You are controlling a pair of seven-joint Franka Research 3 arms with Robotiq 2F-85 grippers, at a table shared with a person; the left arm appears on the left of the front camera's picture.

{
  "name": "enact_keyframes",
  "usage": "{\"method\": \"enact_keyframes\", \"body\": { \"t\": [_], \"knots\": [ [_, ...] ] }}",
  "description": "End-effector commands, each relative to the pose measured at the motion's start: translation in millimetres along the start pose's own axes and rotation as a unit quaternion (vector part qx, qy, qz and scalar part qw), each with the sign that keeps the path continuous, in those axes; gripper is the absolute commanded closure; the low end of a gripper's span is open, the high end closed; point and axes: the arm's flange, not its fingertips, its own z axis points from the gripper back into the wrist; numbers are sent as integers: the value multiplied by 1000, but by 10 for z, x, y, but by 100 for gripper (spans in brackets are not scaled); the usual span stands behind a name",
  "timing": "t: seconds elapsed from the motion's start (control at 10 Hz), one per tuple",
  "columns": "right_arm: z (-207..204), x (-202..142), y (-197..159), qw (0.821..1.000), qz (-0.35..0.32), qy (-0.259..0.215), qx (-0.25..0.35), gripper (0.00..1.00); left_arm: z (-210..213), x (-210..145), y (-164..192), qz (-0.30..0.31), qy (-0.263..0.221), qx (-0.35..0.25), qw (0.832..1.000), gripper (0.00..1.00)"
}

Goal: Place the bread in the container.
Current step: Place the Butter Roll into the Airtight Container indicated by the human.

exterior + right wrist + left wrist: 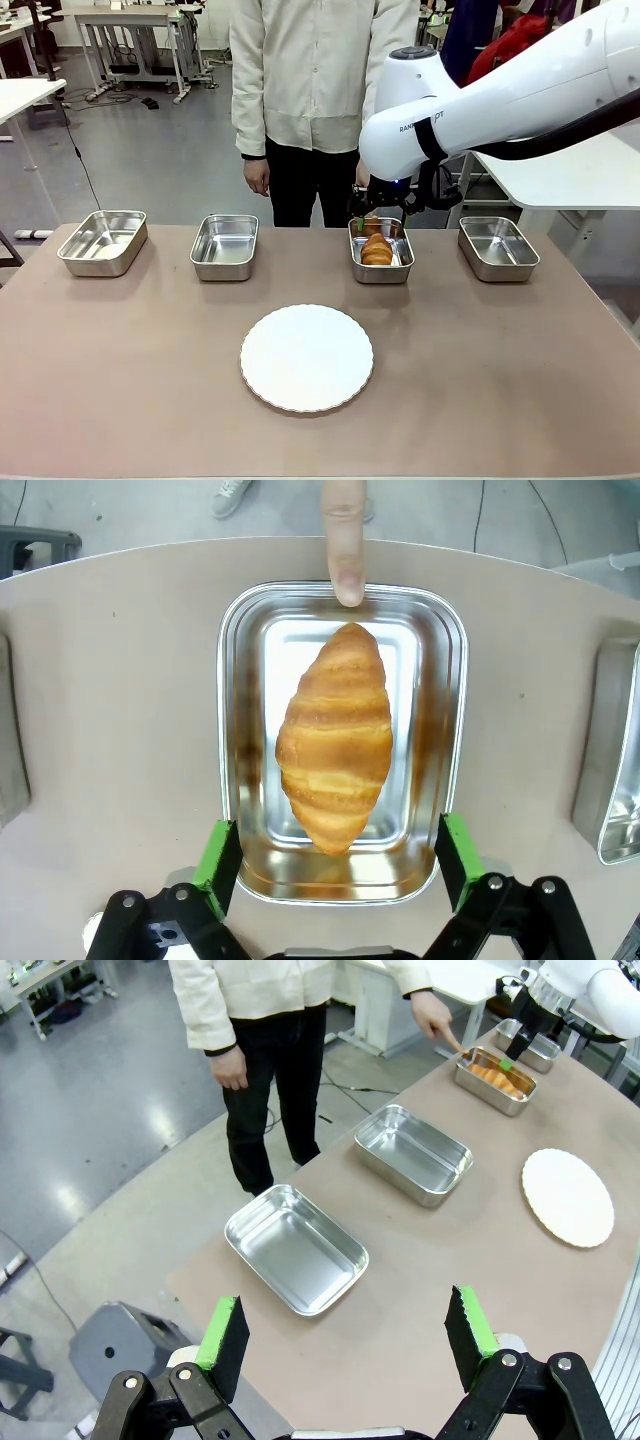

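the right gripper hangs wide open and empty just over the container, third tray from the robot's left, where the bread lies flat. the person's finger touches the far rim, so, as i judge it, a careless lift could knock it or nudge the tray. the left gripper is open and empty too; the arm's lettering is too cut off to read.

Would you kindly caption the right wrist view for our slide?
Croissant lying in the steel tray, open right gripper above, person's finger pointing at the tray's rim.
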Motion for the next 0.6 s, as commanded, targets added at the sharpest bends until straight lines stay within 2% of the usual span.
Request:
{"method": "enact_keyframes", "body": {
  "t": [0.0, 0.4, 0.5],
  "knots": [
    [7, 14, -16, 1000, 10, -3, 1, 0, 13, 1, -12, -5, -6, -3, 1000, 0],
    [0, 0, 0, 1000, 0, 0, 0, 0, 13, 1, -12, -5, -6, -3, 1000, 0],
    [295, -248, -99, 999, -36, -37, 3, 0, 13, 1, -12, -5, -6, -3, 1000, 0]
  ]
}}
